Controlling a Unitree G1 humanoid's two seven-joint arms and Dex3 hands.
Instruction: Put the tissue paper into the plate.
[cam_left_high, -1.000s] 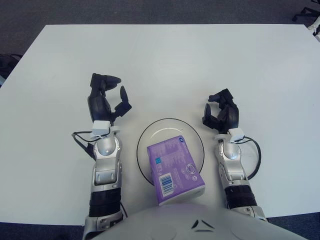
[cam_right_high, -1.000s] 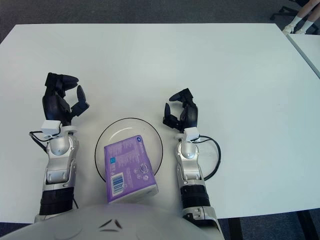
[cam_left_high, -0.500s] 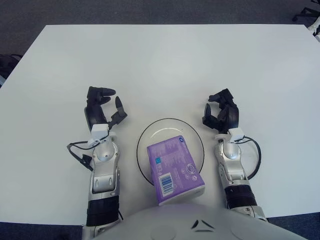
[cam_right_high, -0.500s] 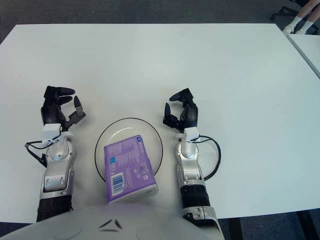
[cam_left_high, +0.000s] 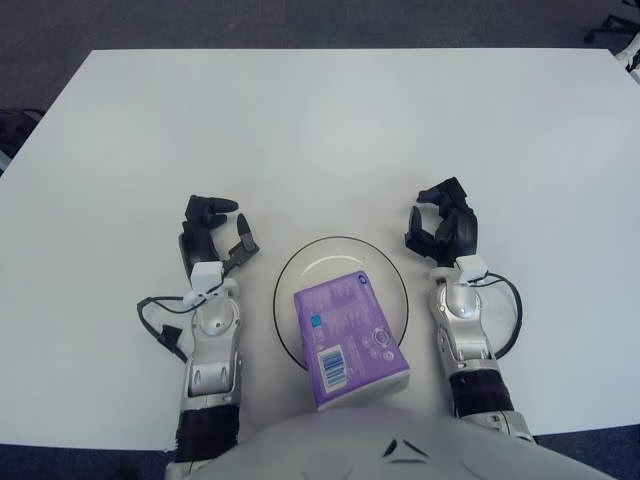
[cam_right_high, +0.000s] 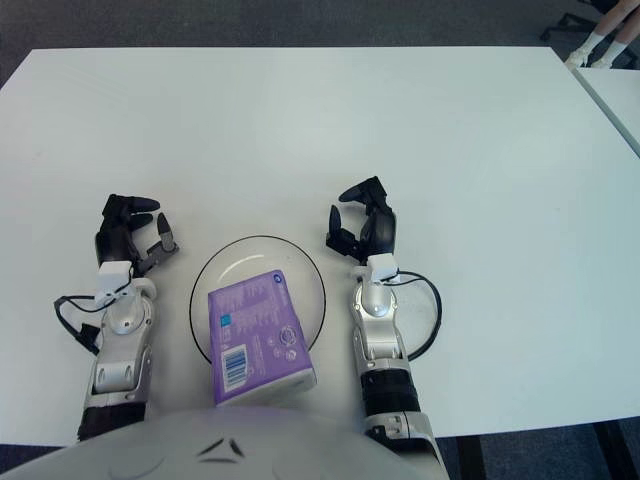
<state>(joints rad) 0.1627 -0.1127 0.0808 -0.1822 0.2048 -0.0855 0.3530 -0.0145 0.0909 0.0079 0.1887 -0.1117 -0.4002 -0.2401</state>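
Black fingers of the left hand (cam_left_high: 212, 236) stand spread and loosely curved, gripping nothing; the hand shows just left of the plate (cam_left_high: 292, 283), its silver forearm running back toward the near edge of the table (cam_left_high: 320, 110). A thin black cable loops out from the left wrist to its left side.

The right hand (cam_left_high: 443, 229) shows just right of the plate, at about the same distance from the near edge as the left one. Its dark fingers are bent inward in a relaxed curl, apart from each other, and they hold nothing. A black cable loops from its wrist on the right side.

Between the two forearms sits the clear plate, a round dish with a dark rim, near the robot's body. The tissue paper (cam_left_high: 348, 338), a purple packet with a barcode label on its near left corner, lies in the plate, tilted, with its near end reaching out over the plate's near rim.

Everything lies on the white table, whose far part stretches well beyond both hands.
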